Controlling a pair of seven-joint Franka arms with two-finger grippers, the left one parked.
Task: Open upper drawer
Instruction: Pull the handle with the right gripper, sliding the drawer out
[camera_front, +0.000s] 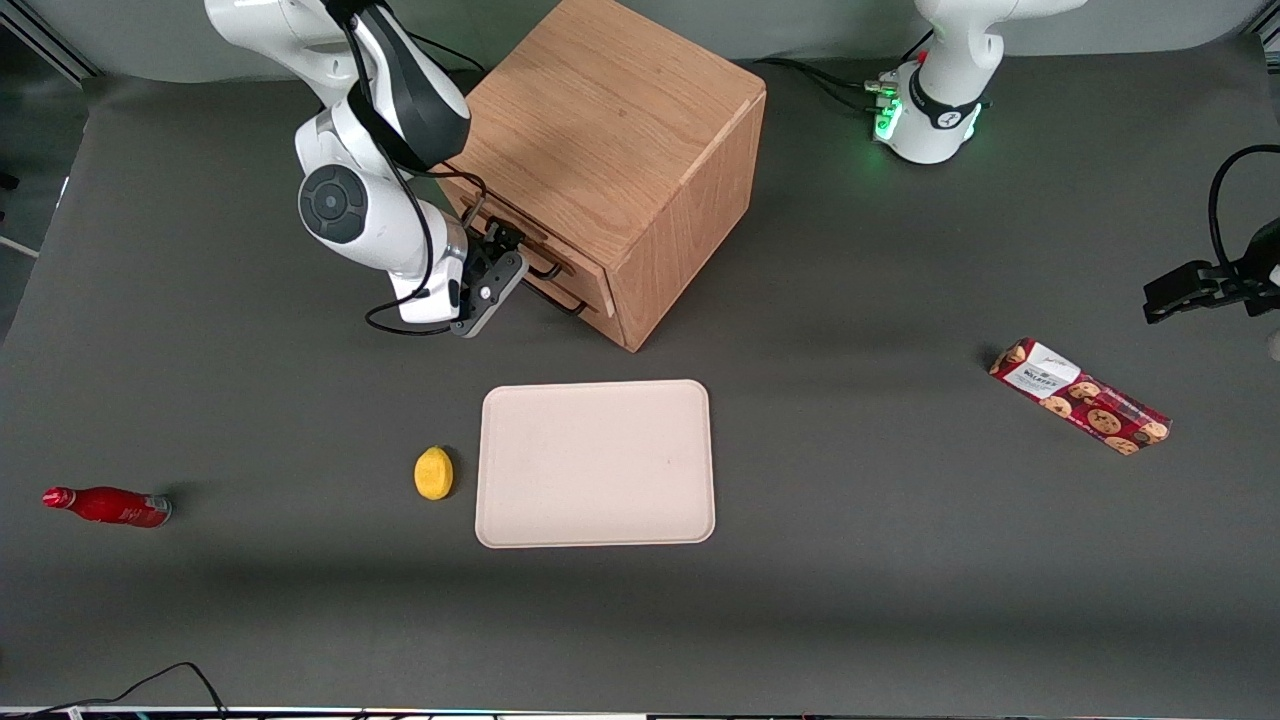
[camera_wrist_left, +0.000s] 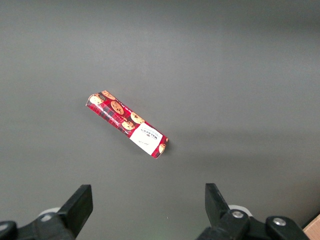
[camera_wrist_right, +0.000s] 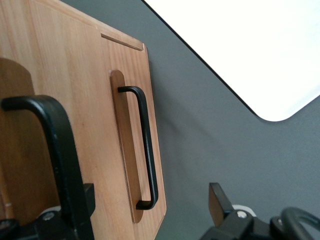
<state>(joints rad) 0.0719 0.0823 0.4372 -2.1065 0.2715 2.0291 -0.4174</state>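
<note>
Upper drawer (camera_front: 500, 222) first: front view puts it at the top of the oak cabinet (camera_front: 610, 150), on the face turned toward the working arm's end of the table. Right gripper (camera_front: 497, 262) sits tight against that face, level with the drawer handles. Drawer front stands slightly out from the cabinet face here, so I'd call it a little open. Nearer the front camera: cream tray (camera_front: 596, 463), lemon (camera_front: 434, 472) just beside it, red bottle (camera_front: 106, 505) lying down toward the working arm's end, cookie pack (camera_front: 1079, 395) toward the parked arm's end.

Left wrist view: only the cookie pack (camera_wrist_left: 128, 124) on the dark table (camera_wrist_left: 250, 75). Nothing task-relevant.

Right wrist view: the useful one. Gripper (camera_wrist_right: 150, 210) is spread wide; one finger (camera_wrist_right: 82, 202) is at the wood, the other finger (camera_wrist_right: 220, 202) is out over the table. Thick black upper handle (camera_wrist_right: 55, 145) runs close by the first finger, inside the open span. Lower drawer's handle (camera_wrist_right: 147, 155) is fully visible and untouched. Tray corner (camera_wrist_right: 270, 60) shows bright.

Status, my read: approach done, handle bracketed, no grip yet. Left to do: clamp on the upper handle, pull straight out. Risk: finger looks near the handle's end, so the pull could skew.
</note>
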